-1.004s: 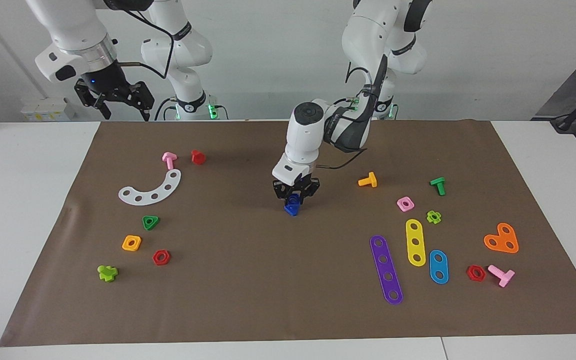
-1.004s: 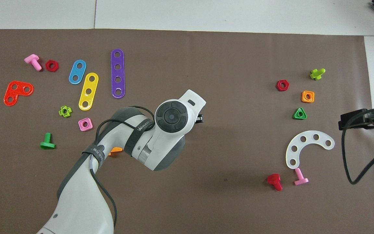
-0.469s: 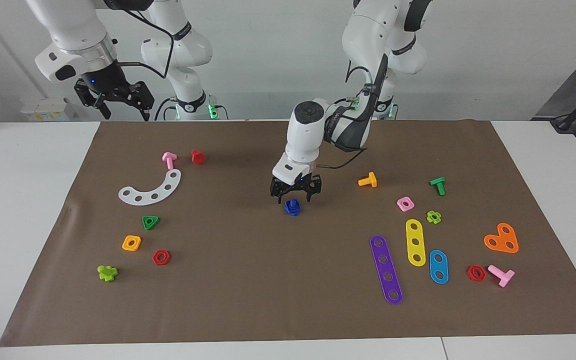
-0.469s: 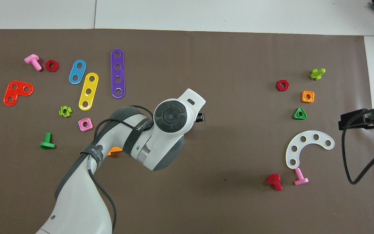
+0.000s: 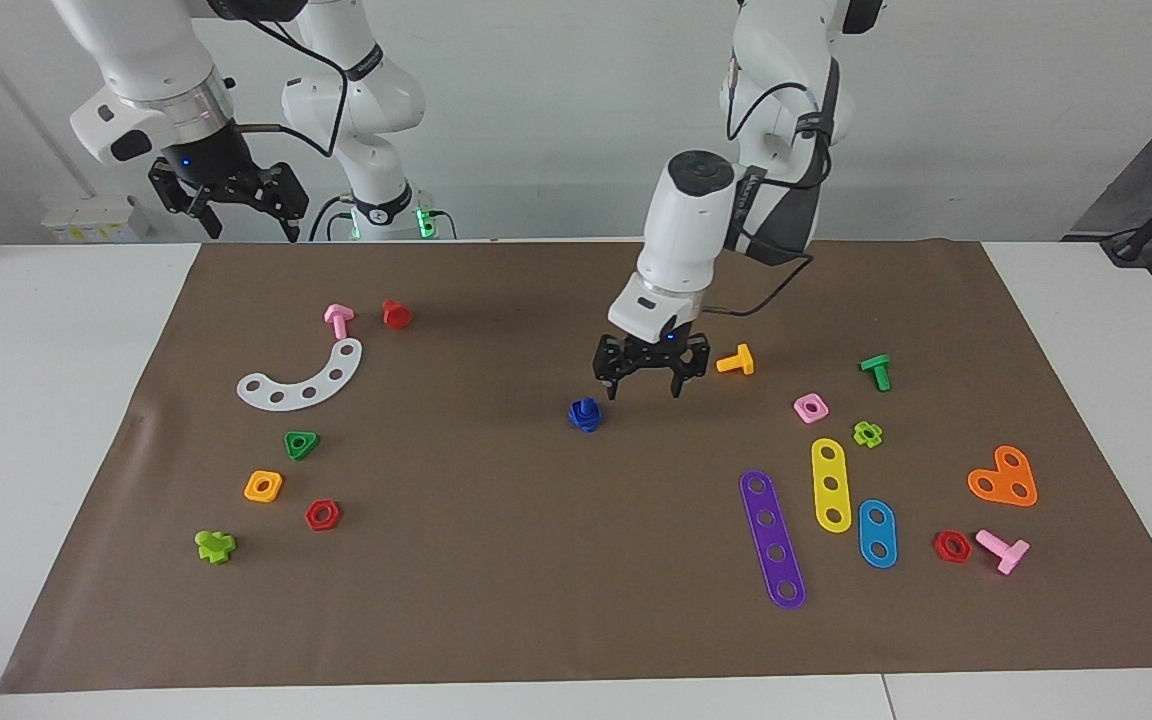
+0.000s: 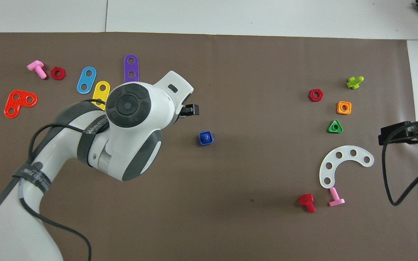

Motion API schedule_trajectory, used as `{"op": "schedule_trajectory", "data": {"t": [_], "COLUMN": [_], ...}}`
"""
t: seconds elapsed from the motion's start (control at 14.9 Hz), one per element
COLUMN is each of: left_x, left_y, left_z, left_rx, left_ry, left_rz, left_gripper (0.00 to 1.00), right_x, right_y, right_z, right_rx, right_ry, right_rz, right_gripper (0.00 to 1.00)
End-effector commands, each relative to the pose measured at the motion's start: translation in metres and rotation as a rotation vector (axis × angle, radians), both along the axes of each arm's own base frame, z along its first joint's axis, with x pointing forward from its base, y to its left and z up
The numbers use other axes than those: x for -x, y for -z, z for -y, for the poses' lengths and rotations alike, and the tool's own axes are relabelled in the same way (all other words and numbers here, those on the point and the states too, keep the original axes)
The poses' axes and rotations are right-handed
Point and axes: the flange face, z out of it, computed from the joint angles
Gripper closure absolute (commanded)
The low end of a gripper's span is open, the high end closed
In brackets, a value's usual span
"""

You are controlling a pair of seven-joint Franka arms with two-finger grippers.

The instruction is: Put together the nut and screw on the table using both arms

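Mid-mat sits the blue nut (image 5: 585,418) with the screw (image 5: 587,406) standing in it; left gripper (image 5: 650,384) hangs open alongside, right gripper (image 5: 232,212) open, waiting.

The nut (image 5: 585,418) and screw (image 5: 586,407) sat joined as one small dark blue piece near the middle of the brown mat on the table (image 5: 496,560), with nothing touching it. The nut, square with rounded corners, lay flat on the mat. The screw's round end stood up through the nut's centre (image 6: 205,137), upright or nearly so.
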Motion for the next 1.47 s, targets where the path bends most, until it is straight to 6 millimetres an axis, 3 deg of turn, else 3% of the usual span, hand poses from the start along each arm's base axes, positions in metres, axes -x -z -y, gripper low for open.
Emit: {"op": "schedule_trajectory", "data": {"t": [0.0,0.2,0.4,0.6,0.8,1.07,1.41], "left_x": [-0.005,-0.018,-0.01,-0.004,-0.007,-0.013,-0.007], "left_y": [-0.021,-0.047,-0.088,-0.124,-0.169,-0.198,-0.217], "left_z": [-0.058,-0.127,-0.194,-0.247,-0.284,-0.312,-0.311], "left_rx": [-0.061,-0.082,-0.104,-0.103,-0.11,-0.115,-0.113], "left_ry": [0.066,0.079,0.108,0.048,0.103,0.112,0.116], "left_rz": [-0.034,-0.037,-0.058,-0.069,-0.084,-0.139,-0.121], "left_gripper": [0.0,0.0,0.0,0.0,0.0,0.0,0.0], "right_x": [0.005,0.005,0.005,0.005,0.005,0.005,0.005], "right_y": [0.0,0.0,-0.001,0.0,0.0,0.0,0.0], "right_z": [0.002,0.002,0.002,0.002,0.002,0.003,0.002], "right_rx": [-0.006,-0.006,-0.006,-0.006,-0.006,-0.006,-0.006], "right_ry": [-0.029,-0.029,-0.029,-0.029,-0.029,-0.027,-0.029], "right_rz": [0.016,0.015,0.018,0.016,0.016,0.016,0.016], "right_gripper": [0.0,0.0,0.0,0.0,0.0,0.0,0.0]}}
